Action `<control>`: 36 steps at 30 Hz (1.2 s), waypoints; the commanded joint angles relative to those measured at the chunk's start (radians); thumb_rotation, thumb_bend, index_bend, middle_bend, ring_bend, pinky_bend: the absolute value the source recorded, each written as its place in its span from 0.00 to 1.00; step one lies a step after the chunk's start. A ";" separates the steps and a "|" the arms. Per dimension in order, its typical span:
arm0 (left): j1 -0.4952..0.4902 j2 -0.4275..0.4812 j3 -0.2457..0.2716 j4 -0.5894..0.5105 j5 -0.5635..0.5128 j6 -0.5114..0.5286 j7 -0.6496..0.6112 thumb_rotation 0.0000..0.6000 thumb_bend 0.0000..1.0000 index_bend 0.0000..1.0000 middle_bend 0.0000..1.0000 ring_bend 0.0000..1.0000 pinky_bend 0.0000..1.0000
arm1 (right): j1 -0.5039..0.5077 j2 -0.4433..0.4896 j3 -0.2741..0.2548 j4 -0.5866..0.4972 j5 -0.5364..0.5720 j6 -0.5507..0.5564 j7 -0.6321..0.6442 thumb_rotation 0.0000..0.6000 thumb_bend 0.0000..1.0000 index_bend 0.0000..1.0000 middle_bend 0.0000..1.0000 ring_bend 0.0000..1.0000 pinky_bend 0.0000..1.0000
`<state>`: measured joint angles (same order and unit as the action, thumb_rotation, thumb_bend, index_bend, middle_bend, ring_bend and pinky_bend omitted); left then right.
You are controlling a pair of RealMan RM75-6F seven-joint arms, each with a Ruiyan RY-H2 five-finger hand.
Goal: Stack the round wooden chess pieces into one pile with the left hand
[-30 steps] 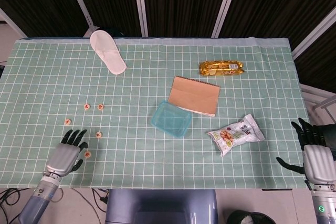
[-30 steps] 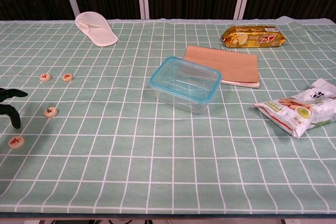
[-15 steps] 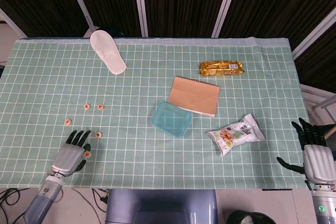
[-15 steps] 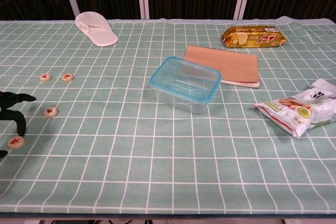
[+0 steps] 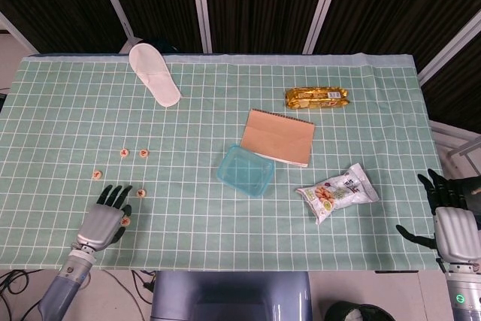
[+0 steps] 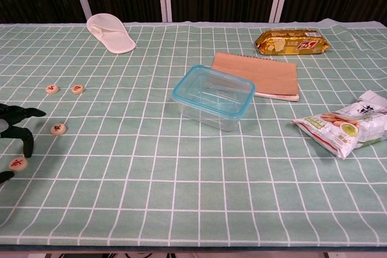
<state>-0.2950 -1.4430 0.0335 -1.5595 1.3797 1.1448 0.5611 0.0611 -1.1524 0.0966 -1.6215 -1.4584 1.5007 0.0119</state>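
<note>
Wooden chess pieces (image 6: 58,129), round, pale, red-marked, lying unstacked, left robot hand (image 5: 103,219) spread beside them.

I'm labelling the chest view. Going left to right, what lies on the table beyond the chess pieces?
Slipper → clear container → notebook → gold snack pack → white snack bag.

matt cloth tablecloth (image 6: 181,167), clear plastic box (image 6: 213,96)

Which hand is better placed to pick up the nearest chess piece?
Left. The left hand is open right beside the nearest piece; the right hand is raised at the table's right edge.
</note>
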 commanded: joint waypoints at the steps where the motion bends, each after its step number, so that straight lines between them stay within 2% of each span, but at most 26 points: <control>1: -0.002 -0.002 0.003 0.000 0.000 -0.002 0.002 1.00 0.32 0.45 0.02 0.00 0.04 | 0.000 0.000 0.000 0.000 0.000 0.000 0.000 1.00 0.20 0.10 0.00 0.06 0.00; 25: -0.011 0.017 0.003 -0.012 -0.014 0.014 -0.001 1.00 0.35 0.50 0.05 0.00 0.04 | -0.002 0.000 0.003 -0.002 0.006 0.001 -0.003 1.00 0.20 0.10 0.00 0.06 0.00; 28: -0.023 0.032 -0.013 -0.034 -0.019 0.014 -0.001 1.00 0.35 0.50 0.05 0.00 0.04 | -0.002 0.000 0.002 -0.003 0.006 0.000 -0.004 1.00 0.21 0.10 0.00 0.06 0.00; 36: -0.113 0.054 -0.114 -0.078 -0.111 -0.059 0.028 1.00 0.35 0.50 0.05 0.00 0.04 | -0.002 0.001 0.004 -0.006 0.012 -0.002 -0.007 1.00 0.20 0.10 0.00 0.06 0.00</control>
<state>-0.3843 -1.3922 -0.0563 -1.6257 1.2950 1.1055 0.5711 0.0586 -1.1517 0.1000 -1.6272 -1.4461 1.4987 0.0053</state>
